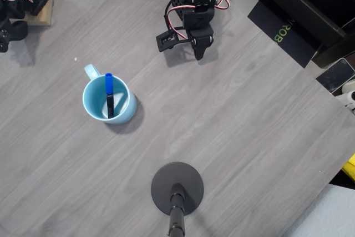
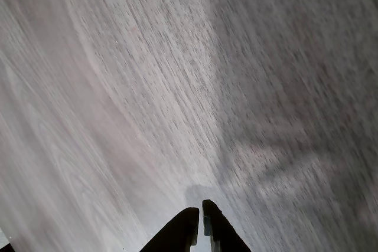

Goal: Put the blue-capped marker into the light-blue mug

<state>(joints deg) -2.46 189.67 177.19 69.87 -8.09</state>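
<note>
In the overhead view, take the light-blue mug (image 1: 108, 102) as your landmark. The blue-capped marker (image 1: 109, 95) already stands inside it, cap toward the handle side, barrel leaning toward the opposite wall. Your gripper (image 1: 198, 54) sits well apart from the mug, up and to the right of it near the arm's base, carrying nothing. By my reading the task is done, so no reach back toward the mug is called for.

In the wrist view, your gripper's (image 2: 199, 223) two fingertips meet with nothing between them, over the bare grey wood-grain table (image 2: 118, 87).
</note>
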